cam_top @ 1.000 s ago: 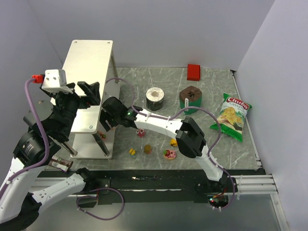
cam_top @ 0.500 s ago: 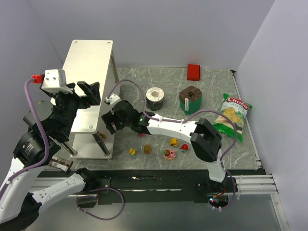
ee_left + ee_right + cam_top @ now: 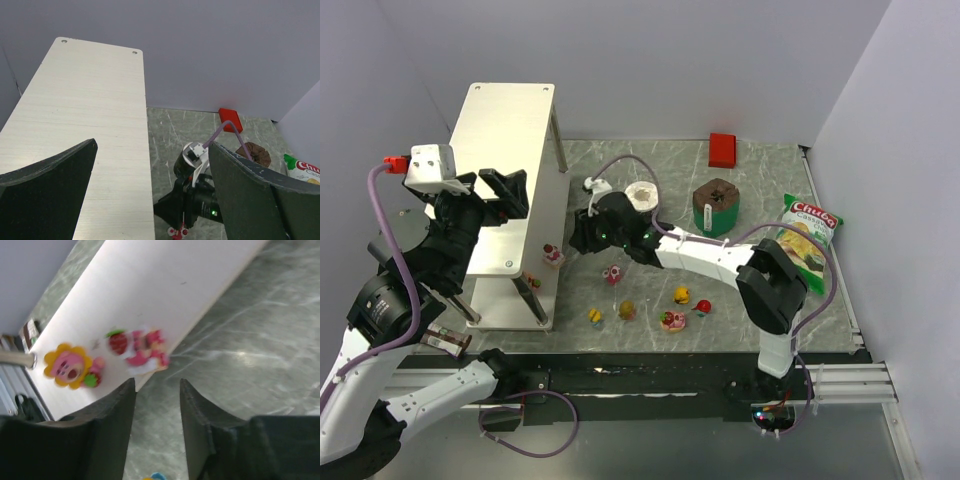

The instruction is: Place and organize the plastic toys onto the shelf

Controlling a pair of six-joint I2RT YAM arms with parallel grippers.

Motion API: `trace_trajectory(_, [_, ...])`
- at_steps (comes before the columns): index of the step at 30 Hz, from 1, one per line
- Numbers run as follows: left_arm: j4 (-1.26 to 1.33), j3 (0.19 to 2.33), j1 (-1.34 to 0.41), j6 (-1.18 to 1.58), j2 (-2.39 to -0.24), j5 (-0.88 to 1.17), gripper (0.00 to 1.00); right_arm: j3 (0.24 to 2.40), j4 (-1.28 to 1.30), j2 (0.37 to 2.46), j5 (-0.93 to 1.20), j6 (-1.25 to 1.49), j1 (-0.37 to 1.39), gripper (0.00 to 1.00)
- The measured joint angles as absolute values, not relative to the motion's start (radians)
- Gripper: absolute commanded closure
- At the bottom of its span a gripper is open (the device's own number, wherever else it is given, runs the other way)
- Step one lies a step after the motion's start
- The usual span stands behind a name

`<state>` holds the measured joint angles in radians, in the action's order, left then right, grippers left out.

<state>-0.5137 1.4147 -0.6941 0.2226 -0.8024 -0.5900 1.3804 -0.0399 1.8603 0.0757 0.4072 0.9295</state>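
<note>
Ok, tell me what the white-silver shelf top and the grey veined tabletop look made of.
White-silver shelf top: probably brushed metal, matte; fine straight grain, corner screws. Grey veined tabletop: marble-look stone or printed laminate, cannot tell which; pale veins, slight sheen.

Shelf (image 3: 505, 130): white metal, two tiers, upright.
Lower tier (image 3: 165, 285): pink-red toy (image 3: 142, 347) at its edge, yellow flower toy (image 3: 67, 365) near it.
Counter (image 3: 650, 165): six small toys (image 3: 628, 311) scattered.

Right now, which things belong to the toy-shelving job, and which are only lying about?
Job: shelf; two toys on its lower tier; loose toys on the table.
Lying about: red block; chip bag; white cup; green cup.
</note>
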Motion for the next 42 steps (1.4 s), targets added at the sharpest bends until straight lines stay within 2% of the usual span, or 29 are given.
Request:
trace_trajectory(16, [-0.518,1.415,-0.694,0.227,-0.82,-0.591,0.01,1.573,0.092,2.051,0.186,0.49,0.89,0.66])
trace_trajectory(42, [-0.521,1.415,-0.694,0.223,-0.822,-0.601,0.01,1.612,0.14,2.103,0.213,0.489,0.913,0.65])
